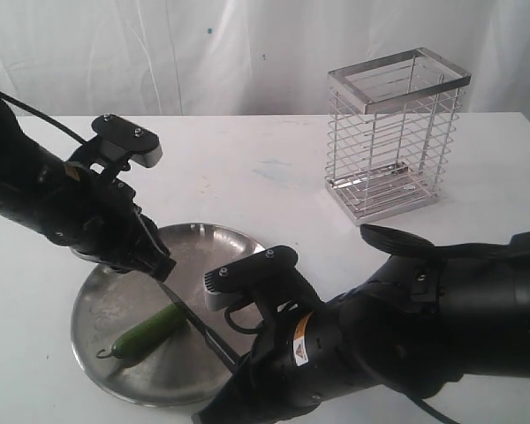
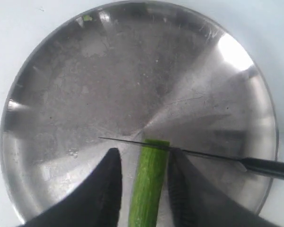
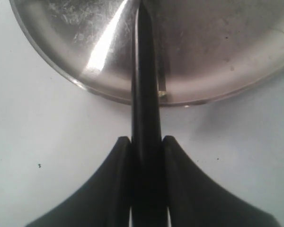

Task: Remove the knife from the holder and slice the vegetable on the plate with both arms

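Observation:
The green vegetable (image 1: 150,332) (image 2: 149,184) lies on the steel plate (image 1: 115,291) (image 2: 132,71), its cut end pale. My left gripper (image 2: 144,152) (image 1: 159,265) hovers above it near that end. Neither finger touches the vegetable, and the jaws are open. The black knife (image 1: 199,322) (image 2: 203,154) (image 3: 144,94) lies across the vegetable's cut end, just beyond the left fingertips, with its edge on the top. My right gripper (image 3: 145,139) is shut on the knife's handle just off the plate's (image 3: 217,47) rim.
The wire holder (image 1: 393,132) stands empty at the back right of the white table. The bulky right arm (image 1: 406,327) fills the front right. A white curtain hangs behind the table.

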{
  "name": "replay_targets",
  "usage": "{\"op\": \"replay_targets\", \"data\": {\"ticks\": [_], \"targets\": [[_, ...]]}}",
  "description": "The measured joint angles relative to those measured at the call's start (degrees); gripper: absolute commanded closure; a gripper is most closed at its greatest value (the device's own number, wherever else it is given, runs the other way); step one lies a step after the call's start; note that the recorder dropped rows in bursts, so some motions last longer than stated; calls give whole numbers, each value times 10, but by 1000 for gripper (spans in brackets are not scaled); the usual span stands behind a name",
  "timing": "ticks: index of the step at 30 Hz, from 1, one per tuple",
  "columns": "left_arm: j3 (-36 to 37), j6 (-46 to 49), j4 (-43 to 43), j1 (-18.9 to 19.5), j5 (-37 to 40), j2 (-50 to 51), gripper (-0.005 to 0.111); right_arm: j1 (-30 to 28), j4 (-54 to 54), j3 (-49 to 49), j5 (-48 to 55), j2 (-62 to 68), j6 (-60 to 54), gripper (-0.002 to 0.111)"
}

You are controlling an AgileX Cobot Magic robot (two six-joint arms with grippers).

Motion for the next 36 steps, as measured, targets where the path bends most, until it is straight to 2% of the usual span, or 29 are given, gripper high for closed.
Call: {"op": "replay_targets", "data": {"ticks": [2,13,21,36], "targets": [[0,0,-18,0,-5,8,107,0,0,0,0,0,0,108],[0,5,-87,0,-12,60,107,0,2,0,-1,0,0,108],[0,56,-164,0,-25,63,107,0,2,0,-1,0,0,108],[-5,83,-196,-1,-58,167,107,0,2,0,3,2,0,108]]}}
